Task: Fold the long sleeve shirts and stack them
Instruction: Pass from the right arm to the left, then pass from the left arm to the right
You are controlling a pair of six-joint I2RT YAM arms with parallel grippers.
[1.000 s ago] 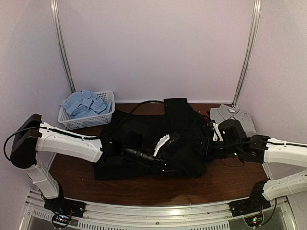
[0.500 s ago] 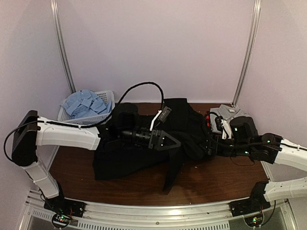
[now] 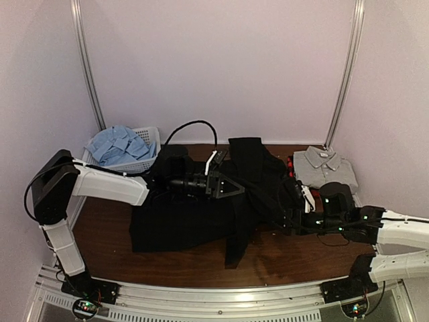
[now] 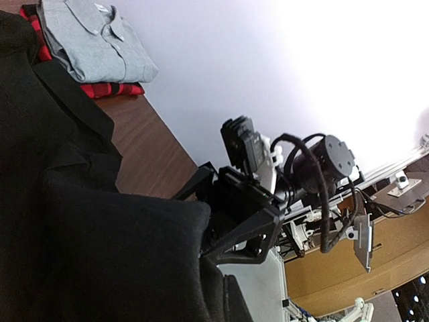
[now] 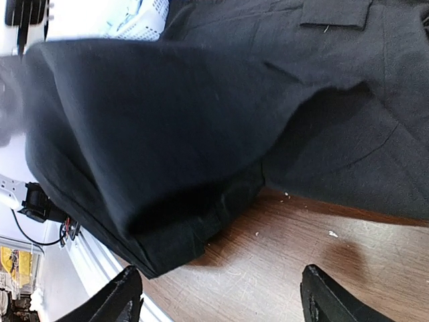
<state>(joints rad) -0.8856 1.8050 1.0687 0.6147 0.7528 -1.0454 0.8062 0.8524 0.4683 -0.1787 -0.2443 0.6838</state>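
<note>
Soft, limp black shirt [image 3: 181,225] sags below the left claw [image 3: 226,188], which looks clenched on a raised fold, though cloth hides its tips. The right claw [image 5: 224,295] gapes, released, just beside the hanging hem; grip there.

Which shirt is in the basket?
The light blue shirt, crumpled in the white basket far left. The black shirt is on the table; the grey shirt lies folded atop the plaid shirt.

Overhead, two wrist close-ups: common black shirt [image 3: 175,225]
</note>
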